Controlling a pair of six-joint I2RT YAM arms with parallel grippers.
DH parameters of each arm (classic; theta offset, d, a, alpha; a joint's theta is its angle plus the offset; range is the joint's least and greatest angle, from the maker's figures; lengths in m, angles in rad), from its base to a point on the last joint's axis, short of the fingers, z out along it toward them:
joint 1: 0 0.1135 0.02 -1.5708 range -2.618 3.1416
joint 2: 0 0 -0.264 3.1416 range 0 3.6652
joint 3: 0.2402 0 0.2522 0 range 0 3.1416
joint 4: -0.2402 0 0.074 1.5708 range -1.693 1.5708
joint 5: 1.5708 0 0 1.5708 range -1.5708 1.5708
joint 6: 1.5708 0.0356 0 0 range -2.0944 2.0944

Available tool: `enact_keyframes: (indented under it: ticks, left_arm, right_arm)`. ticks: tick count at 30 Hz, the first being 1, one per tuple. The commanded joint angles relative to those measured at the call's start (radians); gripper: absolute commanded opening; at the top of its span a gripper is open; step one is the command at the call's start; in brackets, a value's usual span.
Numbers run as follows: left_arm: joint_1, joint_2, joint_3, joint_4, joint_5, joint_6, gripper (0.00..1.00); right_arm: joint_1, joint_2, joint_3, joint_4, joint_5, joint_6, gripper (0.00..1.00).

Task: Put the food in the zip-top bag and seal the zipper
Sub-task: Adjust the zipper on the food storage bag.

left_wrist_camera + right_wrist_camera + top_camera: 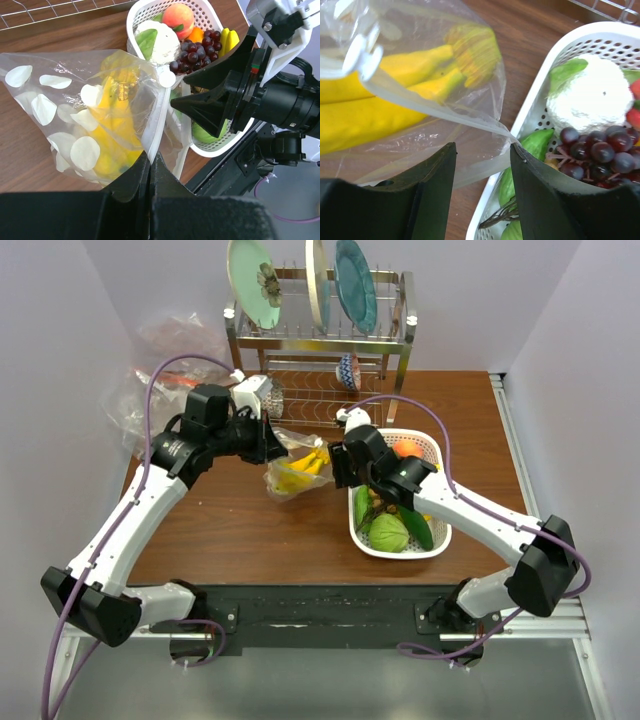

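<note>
The zip-top bag (292, 475) hangs above mid-table, clear with white dots (50, 110), holding yellow bananas (112, 125) (375, 100). My left gripper (149, 161) (268, 447) is shut on the bag's mouth edge, pinching the zipper (159, 117). My right gripper (482, 150) (340, 466) is open; the bag's corner and zipper (450, 111) lie between its jaws, touching the right fingertip (520, 155). More food sits in the white basket (134, 17): a peach (178, 15), dark grapes (197, 52) (600, 147) and a pale green-white piece (157, 40) (592, 97).
The white basket (440, 538) stands right of the bag, also holding green vegetables (390, 532). A metal dish rack (320, 340) with plates is at the back. A heap of plain clear plastic with red-orange patches (150, 390) lies at the back left.
</note>
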Motion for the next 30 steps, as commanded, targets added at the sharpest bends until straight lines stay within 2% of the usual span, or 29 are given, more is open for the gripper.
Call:
enact_keyframes:
  ticks: [1,7,14,16,20,25,30]
  left_arm:
    - [0.002,-0.023,0.000,0.030,-0.030,0.033,0.00]
    - [0.002,-0.005,-0.057,0.094,-0.019,0.014,0.00]
    - [0.002,0.014,-0.055,0.099,-0.045,0.018,0.00]
    - [0.002,0.015,-0.055,0.107,-0.039,0.014,0.00]
    - [0.002,0.014,-0.044,0.105,-0.041,0.011,0.00]
    - [0.002,0.014,-0.037,0.102,-0.044,0.013,0.00]
    - [0.002,0.011,-0.026,0.096,-0.041,0.013,0.00]
  right_arm:
    - [-0.005,-0.024,0.030,-0.066,0.126,-0.017,0.52]
    - [-0.005,-0.021,0.050,-0.081,0.132,-0.051,0.56]
    - [-0.005,0.023,0.056,-0.118,0.189,-0.077,0.61]
    - [-0.005,0.048,0.055,-0.123,0.159,-0.080,0.61]
    - [-0.005,0.077,0.052,-0.132,0.104,-0.065,0.54]
    - [-0.005,0.051,0.019,-0.043,-0.061,-0.037,0.54]
    - [-0.003,0.065,0.027,0.006,-0.135,0.000,0.49]
